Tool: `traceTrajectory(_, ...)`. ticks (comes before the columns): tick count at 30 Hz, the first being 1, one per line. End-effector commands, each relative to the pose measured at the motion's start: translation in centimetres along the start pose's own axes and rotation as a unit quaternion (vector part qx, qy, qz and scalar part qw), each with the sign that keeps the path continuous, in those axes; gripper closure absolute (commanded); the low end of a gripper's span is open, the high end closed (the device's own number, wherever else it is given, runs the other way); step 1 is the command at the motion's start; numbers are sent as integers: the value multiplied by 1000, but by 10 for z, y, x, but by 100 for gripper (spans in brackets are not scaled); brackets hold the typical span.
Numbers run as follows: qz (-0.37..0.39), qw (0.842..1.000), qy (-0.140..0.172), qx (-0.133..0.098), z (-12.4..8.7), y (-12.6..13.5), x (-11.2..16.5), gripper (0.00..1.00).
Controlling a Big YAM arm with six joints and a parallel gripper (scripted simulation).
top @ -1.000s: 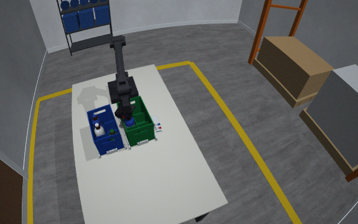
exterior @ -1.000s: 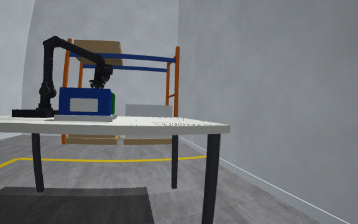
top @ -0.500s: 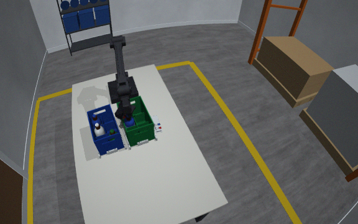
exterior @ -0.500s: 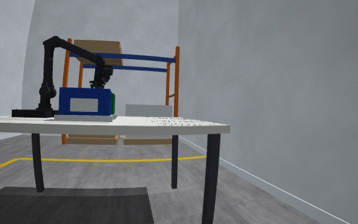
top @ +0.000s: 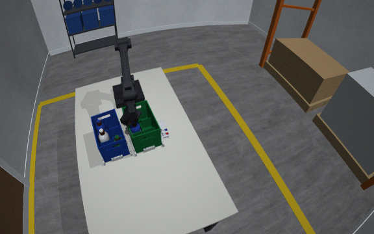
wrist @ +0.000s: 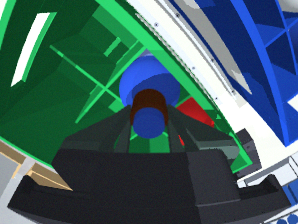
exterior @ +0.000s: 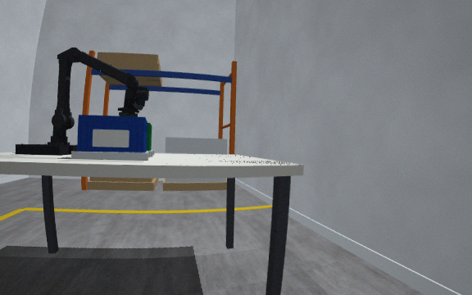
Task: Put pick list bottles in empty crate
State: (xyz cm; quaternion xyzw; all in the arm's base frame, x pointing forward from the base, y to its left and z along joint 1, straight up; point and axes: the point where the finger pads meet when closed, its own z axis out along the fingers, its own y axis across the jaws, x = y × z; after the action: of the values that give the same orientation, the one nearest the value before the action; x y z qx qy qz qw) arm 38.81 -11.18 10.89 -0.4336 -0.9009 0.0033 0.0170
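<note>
My gripper (top: 132, 121) is shut on the neck of a bottle with a blue label (top: 136, 128) and holds it upright in a near-left cell of the green crate (top: 143, 128). In the wrist view the bottle's blue cap (wrist: 148, 120) sits between my fingers, with its blue body (wrist: 147, 82) below, inside the green crate (wrist: 73, 76). A red patch (wrist: 193, 111) shows beside the bottle; I cannot tell what it is. The blue crate (top: 112, 136) stands to the left, a narrow gap from the green one, and holds a white bottle (top: 103, 136), a blue-labelled bottle (top: 99, 123) and a green-labelled bottle (top: 117, 137). The pick list (top: 165, 130) lies right of the green crate.
In the side view the blue crate (exterior: 111, 133) hides most of the green crate (exterior: 149, 136), and my gripper (exterior: 127, 111) dips behind its rim. The arm's base (top: 128, 94) stands just behind the crates. Shelving and boxes stand off the table.
</note>
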Motion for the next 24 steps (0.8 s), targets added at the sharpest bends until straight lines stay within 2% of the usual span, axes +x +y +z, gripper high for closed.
traceTrajectory(1,-1,999,-37,-28,-20,16,-17,100)
traceTrajectory(5,-1,999,-34,-26,-14,15,-16,100)
traceTrajectory(8,-1,998,-46,-34,-25,20,-21,100)
traceTrajectory(11,-1,999,-41,-31,-19,17,-18,100)
traceTrajectory(14,-1,998,-46,-34,-24,20,-22,100)
traceTrajectory(18,-1,999,-38,-28,-15,17,-17,100)
traceTrajectory(24,-1,999,-42,-31,-18,19,-19,100)
